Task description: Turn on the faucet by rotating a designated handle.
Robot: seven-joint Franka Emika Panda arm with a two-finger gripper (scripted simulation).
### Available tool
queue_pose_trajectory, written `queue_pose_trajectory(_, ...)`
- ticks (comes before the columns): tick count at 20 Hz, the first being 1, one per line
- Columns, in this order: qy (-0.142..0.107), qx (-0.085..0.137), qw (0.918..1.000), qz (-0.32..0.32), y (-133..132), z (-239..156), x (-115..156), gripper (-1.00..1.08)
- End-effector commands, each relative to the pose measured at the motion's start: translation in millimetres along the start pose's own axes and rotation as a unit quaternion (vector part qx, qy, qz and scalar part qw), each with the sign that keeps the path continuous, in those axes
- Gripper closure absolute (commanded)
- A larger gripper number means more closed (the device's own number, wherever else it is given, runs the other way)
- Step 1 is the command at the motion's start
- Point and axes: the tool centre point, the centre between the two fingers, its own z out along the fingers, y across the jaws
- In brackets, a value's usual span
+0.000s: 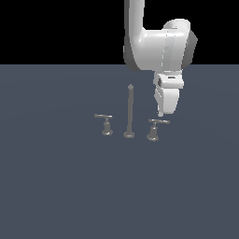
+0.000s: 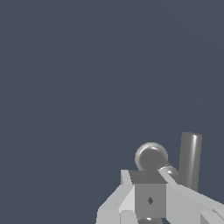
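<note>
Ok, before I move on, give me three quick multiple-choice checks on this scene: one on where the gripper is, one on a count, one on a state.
1. Which faucet piece is the gripper nearest in the exterior view?
A. the handle on that view's left
B. the tall spout rod
C. the handle on that view's right

2. How many separate metal pieces stand on the floor?
A. two
B. three
C. five

3. How does the spout stand?
A. upright
B. lying flat
C. leaning hard to one side

Answers:
1. C: the gripper hangs just above the right handle, well away from the left handle.
2. B: two lever handles and the spout between them.
3. A: the rod rises straight from its round foot.
</note>
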Motion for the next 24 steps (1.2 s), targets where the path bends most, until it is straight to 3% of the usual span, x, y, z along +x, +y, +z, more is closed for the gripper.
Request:
queue_pose_trajectory(1,0.005,0.001,0.9998,0.017,-1.7,9.8,5.4,1.08)
queue_pose_trajectory(11,0.010,0.001,0.9995,0.031,-2.3,19.0,10.2,1.08)
queue_pose_trajectory(21,0.010,0.001,0.9995,0.032,29.2,18.9,26.8,1.08)
queue_pose_trajectory(24,0.010,0.005,0.9995,0.029,25.2,18.8,21.4,1.08)
